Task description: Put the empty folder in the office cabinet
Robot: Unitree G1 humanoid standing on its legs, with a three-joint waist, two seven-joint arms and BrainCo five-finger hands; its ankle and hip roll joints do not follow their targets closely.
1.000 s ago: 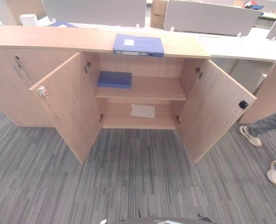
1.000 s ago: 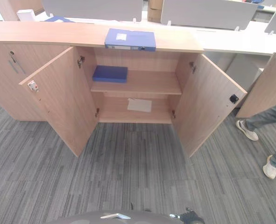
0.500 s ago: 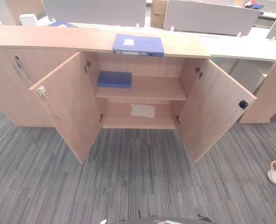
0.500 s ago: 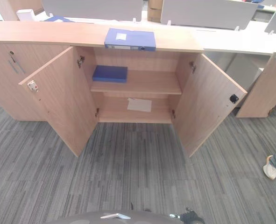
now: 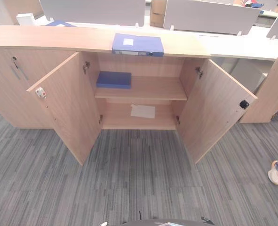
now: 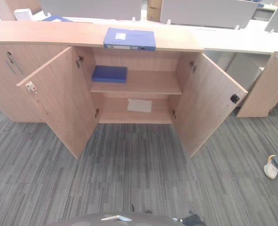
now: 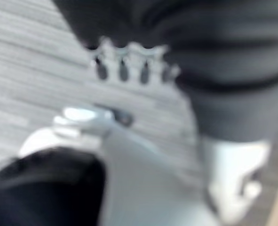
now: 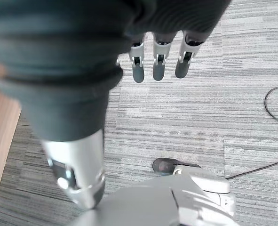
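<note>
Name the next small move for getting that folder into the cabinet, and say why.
Probably step toward the cabinet and raise the right hand toward the blue folder lying flat on the cabinet top. Both doors stand open, and both hands, the left hand included, hang over the carpet holding nothing, far from the folder.

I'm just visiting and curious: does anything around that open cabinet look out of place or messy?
Nothing looks damaged or spilled. One blue folder lies flat on the cabinet top instead of inside, a second blue folder lies on the upper shelf, and a loose white sheet sits on the bottom shelf. Both doors stand open.
</note>
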